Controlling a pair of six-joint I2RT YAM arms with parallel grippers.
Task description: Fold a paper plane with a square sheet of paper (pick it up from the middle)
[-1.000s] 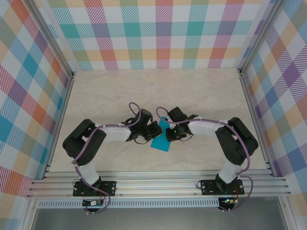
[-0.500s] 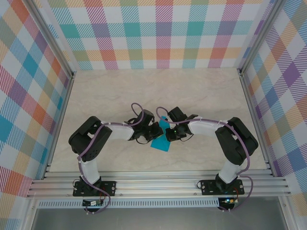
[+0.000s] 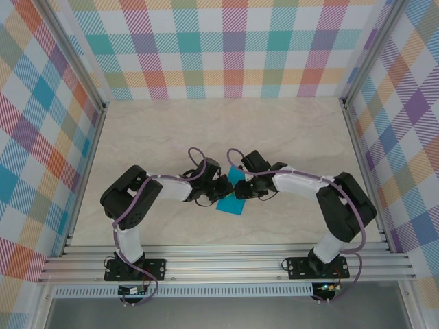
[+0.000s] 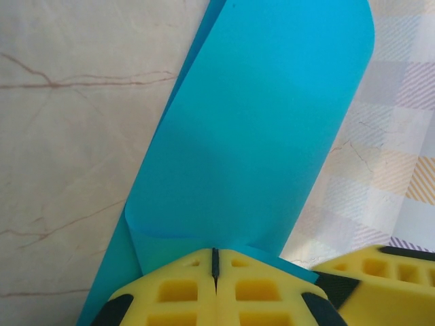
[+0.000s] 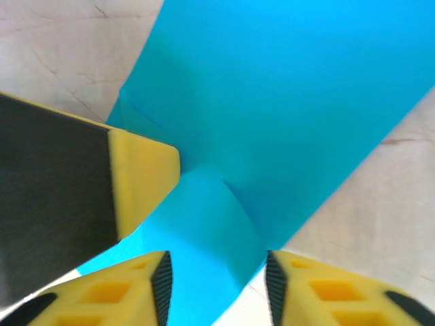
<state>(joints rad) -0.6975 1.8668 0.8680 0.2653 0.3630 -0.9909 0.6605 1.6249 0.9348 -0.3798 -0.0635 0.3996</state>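
Left hand point(image 4: 215, 261) clamped on the square sheet of paper point(image 4: 272, 122), right hand point(image 5: 216, 263) apart around it: w/ one pinch we risk the fold springing open.

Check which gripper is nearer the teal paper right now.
Left. The left gripper is shut on the teal paper at its edge; the right gripper straddles a raised fold, jaws open.

The top camera looks steeply down over the whole pale marbled table point(image 3: 171, 130). Both wrist cameras sit very close, sharing the thin teal-blue paper sheet point(image 3: 228, 204).
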